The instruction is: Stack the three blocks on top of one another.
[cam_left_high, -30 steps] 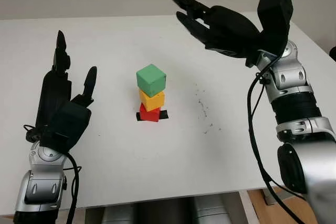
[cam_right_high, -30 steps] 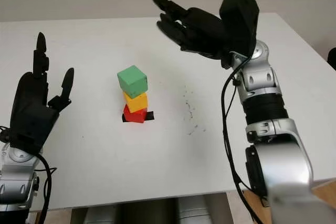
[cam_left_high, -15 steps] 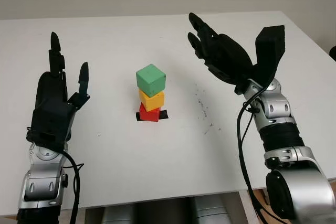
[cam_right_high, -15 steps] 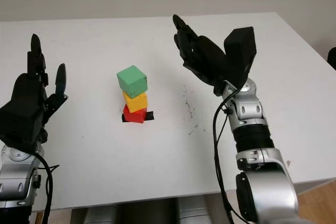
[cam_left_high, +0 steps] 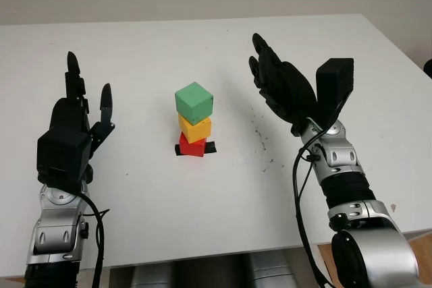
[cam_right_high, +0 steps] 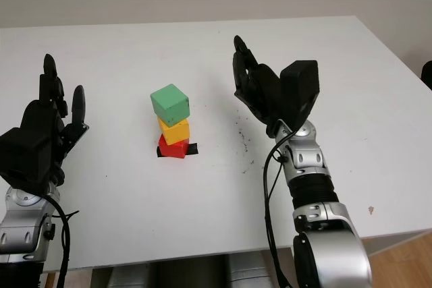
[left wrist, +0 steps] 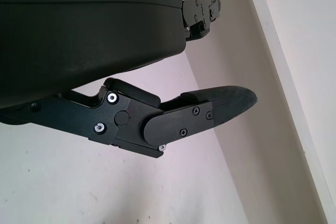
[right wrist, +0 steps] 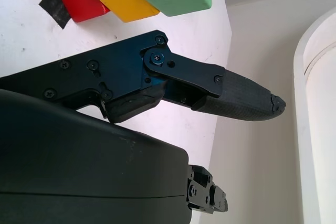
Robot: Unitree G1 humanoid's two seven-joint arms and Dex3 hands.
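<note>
On the table between my hands: green block atop yellow block atop red block. Left hand, right hand open, empty. Risk: skewed layers topple if bumped.

I log one white table, its top taking up most of the head views. One patch of black tape lies flat near the table's middle (its full outline is partly covered), and I count a scatter of small dark specks to its right.
</note>
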